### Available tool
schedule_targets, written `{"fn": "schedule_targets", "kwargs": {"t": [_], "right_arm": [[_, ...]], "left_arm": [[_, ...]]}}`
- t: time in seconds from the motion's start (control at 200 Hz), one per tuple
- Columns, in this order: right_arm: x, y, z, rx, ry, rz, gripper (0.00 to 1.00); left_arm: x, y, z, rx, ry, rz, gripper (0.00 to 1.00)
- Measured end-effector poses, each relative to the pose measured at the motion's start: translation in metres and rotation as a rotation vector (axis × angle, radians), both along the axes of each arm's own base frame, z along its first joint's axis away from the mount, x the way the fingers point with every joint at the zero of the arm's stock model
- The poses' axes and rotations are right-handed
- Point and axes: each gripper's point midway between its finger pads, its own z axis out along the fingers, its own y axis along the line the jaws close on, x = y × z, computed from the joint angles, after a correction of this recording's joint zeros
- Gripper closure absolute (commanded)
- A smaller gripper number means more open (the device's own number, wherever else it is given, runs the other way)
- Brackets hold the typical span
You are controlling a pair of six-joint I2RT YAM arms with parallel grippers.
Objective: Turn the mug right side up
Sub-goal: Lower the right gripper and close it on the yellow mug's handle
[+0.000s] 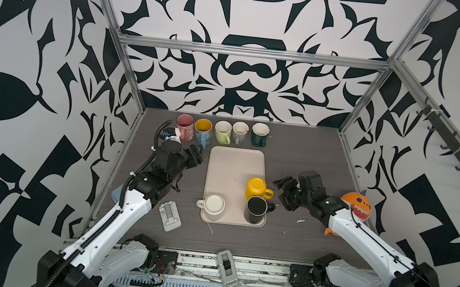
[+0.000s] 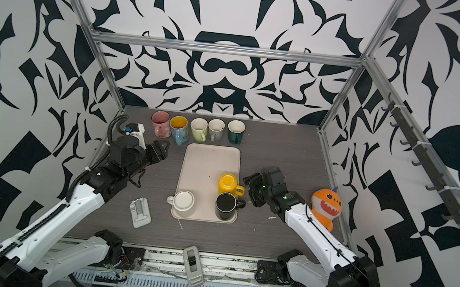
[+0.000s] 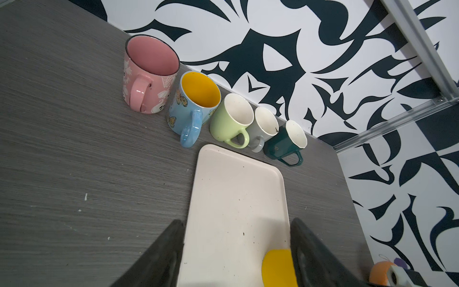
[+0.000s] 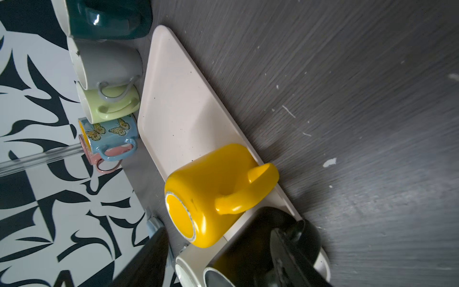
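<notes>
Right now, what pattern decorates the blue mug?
Yellow-orange butterflies on the glossy blue ceramic mug, clearest in the right wrist view.

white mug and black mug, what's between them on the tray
Between white mug and black mug lies only bare tray; both top views show it.

The table [image 1: 309,159] has a matt grey wood-grain surface, flecked with pale scuffs. The tray [image 1: 235,165] on it looks like smooth, matt cream plastic with small dark specks. On the tray, the yellow mug [image 4: 211,193] is glossy glazed ceramic, with a bare, duller foot ring. Just beyond the tray's far end, the teal mug [image 4: 106,20] shines with highlights. Above the tray, the frame rail [image 1: 251,53] is brushed metal.
</notes>
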Motion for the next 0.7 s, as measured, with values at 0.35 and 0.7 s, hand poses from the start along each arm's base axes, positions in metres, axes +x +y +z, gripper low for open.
{"fn": "schedule_targets", "kwargs": {"t": [0.35, 0.7], "right_arm": [[0.002, 0.012, -0.02, 0.137, 0.075, -0.061, 0.34], [0.015, 0.02, -0.033, 0.19, 0.111, -0.091, 0.51]], "left_arm": [[0.0, 0.003, -0.004, -0.002, 0.015, 0.019, 0.29], [-0.001, 0.005, -0.006, 0.005, 0.024, 0.031, 0.28]]}}
